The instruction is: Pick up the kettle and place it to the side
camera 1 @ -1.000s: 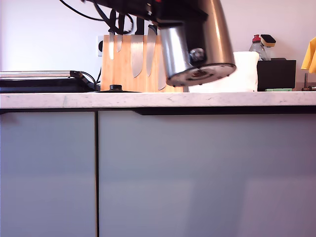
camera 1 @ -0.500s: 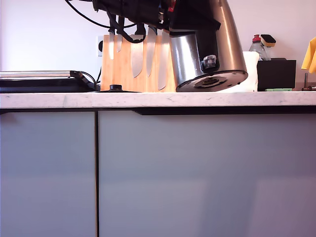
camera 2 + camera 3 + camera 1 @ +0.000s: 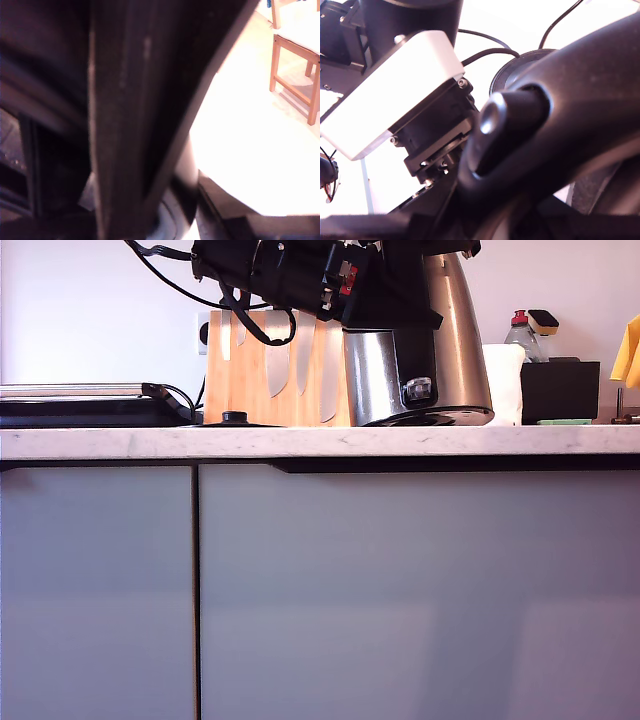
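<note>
The steel kettle [image 3: 458,350] stands almost upright at counter level, right of the knife block in the exterior view. A thin sliver of its black underside still shows, and I cannot tell whether it touches the counter [image 3: 300,442]. A black arm reaches in from the exterior view's upper left, its gripper [image 3: 378,292] shut on the kettle's black handle. In the first wrist view that dark handle [image 3: 130,100] fills the picture right at my first gripper's jaws. The second wrist view shows the glossy handle [image 3: 570,100] very close and the other arm's white camera housing [image 3: 395,100]. My second gripper's fingers are hidden.
A wooden knife block [image 3: 225,390] stands just behind the kettle, with a round black base [image 3: 233,420] and a dark hob [image 3: 80,405] further left in the exterior view. A white roll [image 3: 505,385], a black box [image 3: 560,390] and a bottle [image 3: 520,335] lie to its right. A wooden chair [image 3: 295,65] stands on the floor.
The kettle has come down and tipped back upright. It hung tilted with its round underside showing and now sits level at the counter, slightly further right in the exterior view.
</note>
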Tool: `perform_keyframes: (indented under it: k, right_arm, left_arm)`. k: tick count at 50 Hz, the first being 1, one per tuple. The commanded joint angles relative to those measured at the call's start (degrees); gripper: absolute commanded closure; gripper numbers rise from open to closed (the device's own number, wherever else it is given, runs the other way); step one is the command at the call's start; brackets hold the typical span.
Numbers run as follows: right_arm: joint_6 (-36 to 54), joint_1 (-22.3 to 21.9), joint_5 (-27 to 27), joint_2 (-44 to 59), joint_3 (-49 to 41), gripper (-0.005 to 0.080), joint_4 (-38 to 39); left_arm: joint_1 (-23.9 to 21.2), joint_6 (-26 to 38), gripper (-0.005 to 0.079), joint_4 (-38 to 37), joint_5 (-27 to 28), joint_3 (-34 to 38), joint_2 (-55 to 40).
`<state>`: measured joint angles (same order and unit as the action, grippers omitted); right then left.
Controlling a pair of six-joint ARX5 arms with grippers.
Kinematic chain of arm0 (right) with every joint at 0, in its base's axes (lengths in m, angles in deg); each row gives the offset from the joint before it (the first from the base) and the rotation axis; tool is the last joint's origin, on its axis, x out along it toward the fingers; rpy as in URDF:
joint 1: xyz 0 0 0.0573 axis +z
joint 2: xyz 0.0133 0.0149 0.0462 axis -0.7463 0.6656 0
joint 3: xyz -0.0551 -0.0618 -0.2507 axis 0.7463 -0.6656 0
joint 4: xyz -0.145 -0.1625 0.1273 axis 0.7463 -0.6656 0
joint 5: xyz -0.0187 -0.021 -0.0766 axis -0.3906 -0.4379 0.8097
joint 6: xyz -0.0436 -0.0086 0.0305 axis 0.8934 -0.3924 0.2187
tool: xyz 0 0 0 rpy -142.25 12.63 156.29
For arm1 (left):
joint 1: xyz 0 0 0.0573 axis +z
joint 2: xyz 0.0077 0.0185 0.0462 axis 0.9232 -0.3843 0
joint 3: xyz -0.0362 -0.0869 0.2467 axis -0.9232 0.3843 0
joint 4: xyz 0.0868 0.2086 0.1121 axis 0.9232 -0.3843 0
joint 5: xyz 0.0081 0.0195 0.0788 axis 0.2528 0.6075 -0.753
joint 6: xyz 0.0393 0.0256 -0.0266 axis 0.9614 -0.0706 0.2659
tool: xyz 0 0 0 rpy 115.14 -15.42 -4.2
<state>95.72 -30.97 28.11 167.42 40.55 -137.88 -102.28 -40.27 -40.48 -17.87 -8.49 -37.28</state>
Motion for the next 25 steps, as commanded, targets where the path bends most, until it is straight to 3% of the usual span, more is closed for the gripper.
perform_keyframes:
  k: [1,16,18,23,25]
  right_arm:
    - [5.0,-4.1,4.6,-0.1,2.1,0.0765,1.0]
    - [4.9,-6.2,4.6,0.9,2.1,0.0737,-3.3]
    - [4.9,-6.2,4.6,0.9,2.1,0.0698,-3.2]
    - [4.3,-6.2,4.6,0.9,2.1,0.0495,-3.3]
    - [4.3,-6.2,4.7,0.9,2.1,0.0434,-3.3]
  left_arm:
    - [1.1,-1.2,0.0765,-0.9,1.7,-2.1,-0.1]
    - [1.2,-1.2,0.0745,-1.7,-1.2,-2.1,-0.9]
    - [1.2,-1.3,0.0699,-1.7,-1.5,-2.1,-0.9]
    - [1.2,-1.3,0.0477,-1.8,-3.1,-2.1,-0.9]
    - [1.2,-1.3,0.0424,-1.8,-4.2,-2.1,-0.9]
